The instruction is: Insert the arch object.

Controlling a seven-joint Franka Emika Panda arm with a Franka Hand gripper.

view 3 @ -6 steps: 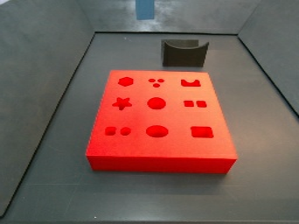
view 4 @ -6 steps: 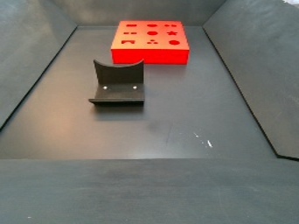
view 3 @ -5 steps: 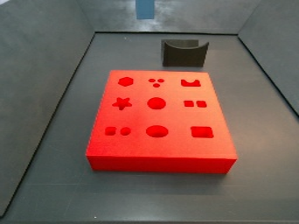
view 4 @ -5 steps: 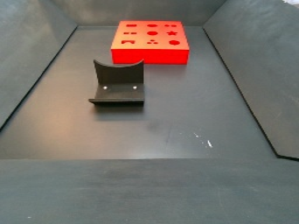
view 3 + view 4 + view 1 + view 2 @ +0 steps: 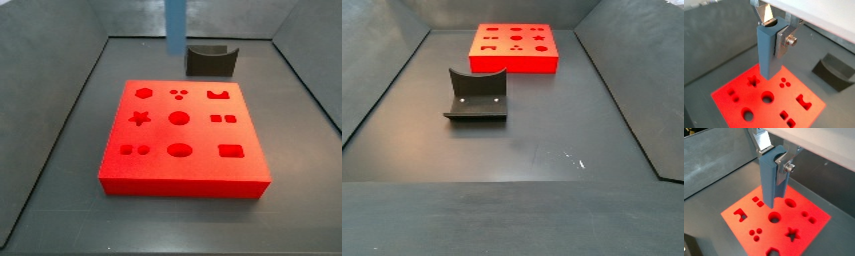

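Observation:
My gripper (image 5: 775,31) is shut on the arch object (image 5: 768,52), a long blue-grey block with a curved notch running down one side. It hangs upright, well above the red board (image 5: 731,92). It also shows in a wrist view (image 5: 770,183), and in a side view (image 5: 175,25) it hangs from the top edge above the board's far side. The board (image 5: 160,160) has several shaped holes, one of them arch-shaped (image 5: 218,94), which both wrist views show (image 5: 805,101) (image 5: 740,215). The gripper is out of sight in a side view of the board (image 5: 512,62).
The dark fixture (image 5: 210,58) stands on the floor beyond the board's far right corner. It also shows in a side view (image 5: 476,95) and in a wrist view (image 5: 836,72). Grey walls (image 5: 54,120) enclose the floor on all sides.
The blue-grey arch object has come lower in a side view and shifted slightly right. Board and fixture have not moved.

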